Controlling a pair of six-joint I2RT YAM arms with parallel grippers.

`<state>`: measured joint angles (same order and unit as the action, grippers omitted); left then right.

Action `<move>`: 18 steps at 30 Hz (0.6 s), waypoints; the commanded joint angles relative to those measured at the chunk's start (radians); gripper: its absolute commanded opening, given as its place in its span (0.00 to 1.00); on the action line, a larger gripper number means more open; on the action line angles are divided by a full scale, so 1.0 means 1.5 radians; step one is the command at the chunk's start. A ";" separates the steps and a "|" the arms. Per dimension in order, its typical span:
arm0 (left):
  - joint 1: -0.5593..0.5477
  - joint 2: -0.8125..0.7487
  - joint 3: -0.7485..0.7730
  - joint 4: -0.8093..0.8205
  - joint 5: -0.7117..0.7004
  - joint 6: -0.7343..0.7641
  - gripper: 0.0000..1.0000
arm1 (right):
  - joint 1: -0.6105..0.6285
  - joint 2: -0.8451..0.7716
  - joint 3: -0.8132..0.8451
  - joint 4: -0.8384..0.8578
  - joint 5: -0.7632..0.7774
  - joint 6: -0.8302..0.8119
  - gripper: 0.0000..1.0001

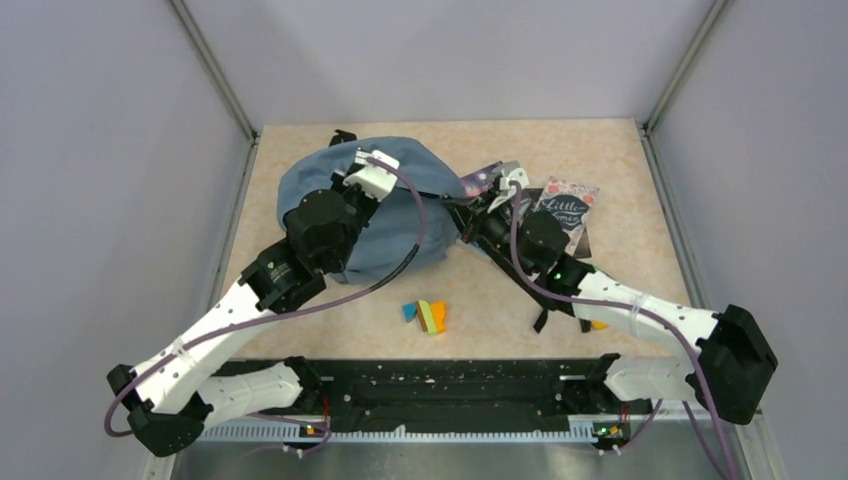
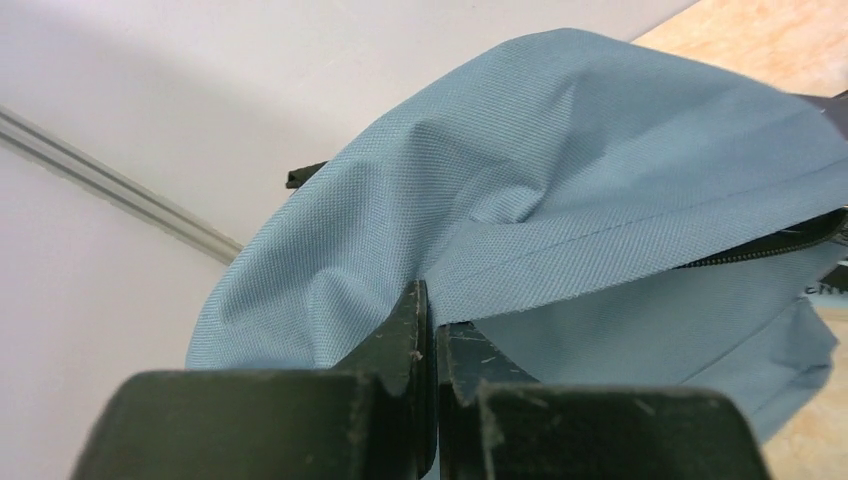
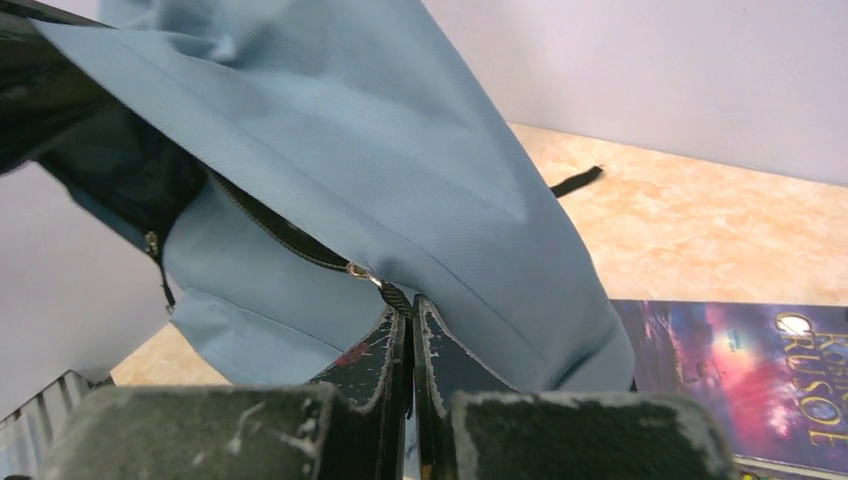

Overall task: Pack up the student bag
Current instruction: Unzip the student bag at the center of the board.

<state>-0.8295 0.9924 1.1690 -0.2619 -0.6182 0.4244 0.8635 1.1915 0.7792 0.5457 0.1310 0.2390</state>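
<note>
Slate-blue fabric student bag [image 1: 435, 175] slumped far-left on the table [image 1: 620, 150]. Left gripper [image 2: 432, 300] fingers clamped together on its flap edge. Right gripper [image 3: 410, 310] fingers pinched shut at its zipper. Book [image 1: 565, 208] just right of bag; coloured blocks [image 1: 427, 315] near side.

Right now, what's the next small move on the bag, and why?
Probably spread the pincers apart to widen the opening: the left pincer and right pincer are each shut on the student bag near its zipper, and a book lies outside beside it.
</note>
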 commanded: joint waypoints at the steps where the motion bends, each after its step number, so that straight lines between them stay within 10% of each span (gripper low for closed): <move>1: 0.025 -0.044 0.075 0.015 -0.047 -0.057 0.00 | -0.059 -0.003 -0.016 -0.033 0.033 0.026 0.00; 18: 0.035 -0.033 0.164 -0.054 -0.033 -0.114 0.00 | -0.144 0.142 0.007 -0.056 -0.027 0.086 0.00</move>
<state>-0.8001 0.9802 1.3083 -0.4503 -0.5583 0.2703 0.7189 1.3468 0.7837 0.5800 0.0032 0.3542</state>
